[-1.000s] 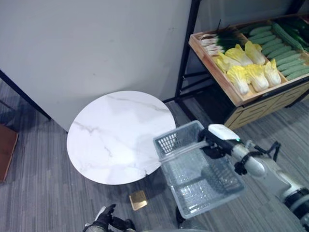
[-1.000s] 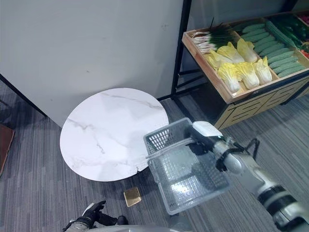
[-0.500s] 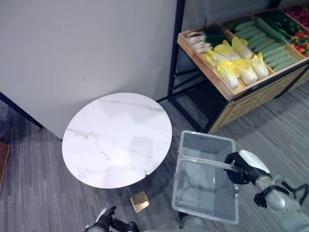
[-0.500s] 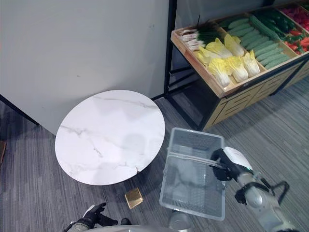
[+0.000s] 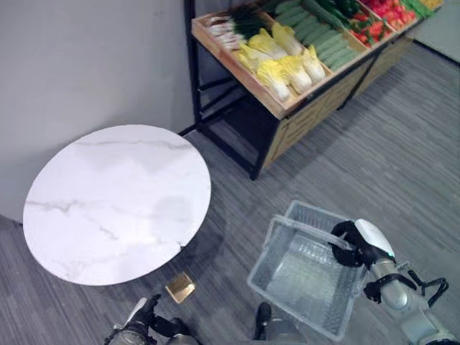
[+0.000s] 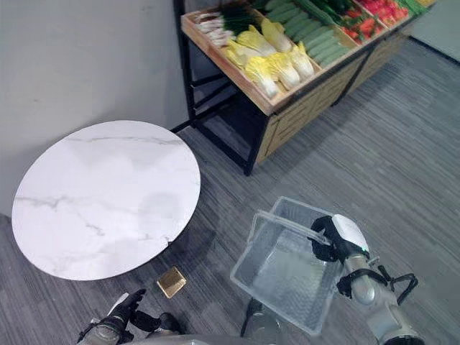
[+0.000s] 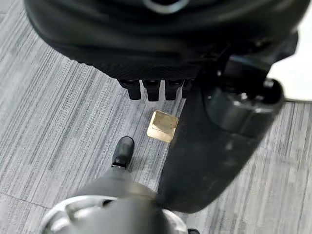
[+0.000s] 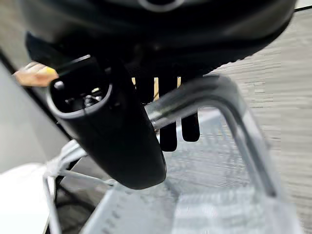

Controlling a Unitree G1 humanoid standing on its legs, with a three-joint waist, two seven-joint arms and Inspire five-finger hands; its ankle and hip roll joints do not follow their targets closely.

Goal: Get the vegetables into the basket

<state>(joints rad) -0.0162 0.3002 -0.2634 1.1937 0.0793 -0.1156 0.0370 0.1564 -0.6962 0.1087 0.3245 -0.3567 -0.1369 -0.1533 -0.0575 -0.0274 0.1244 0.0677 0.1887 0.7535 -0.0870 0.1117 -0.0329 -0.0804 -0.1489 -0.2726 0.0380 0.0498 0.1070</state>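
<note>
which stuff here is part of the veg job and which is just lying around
Part of the job:
- basket, empty, handle held by the right hand
- cabbages, cucumbers and other vegetables on the wooden rack

Just lying about:
- round marble table
- small gold square on the floor
- left hand, idle, low

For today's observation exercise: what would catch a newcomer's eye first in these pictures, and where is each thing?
The right robot hand grips the handle of an empty wire basket above the grey carpet. Top centre, a wooden produce shelf holds yellow napa cabbages and cucumbers. A round white marble table stands at left.
</note>
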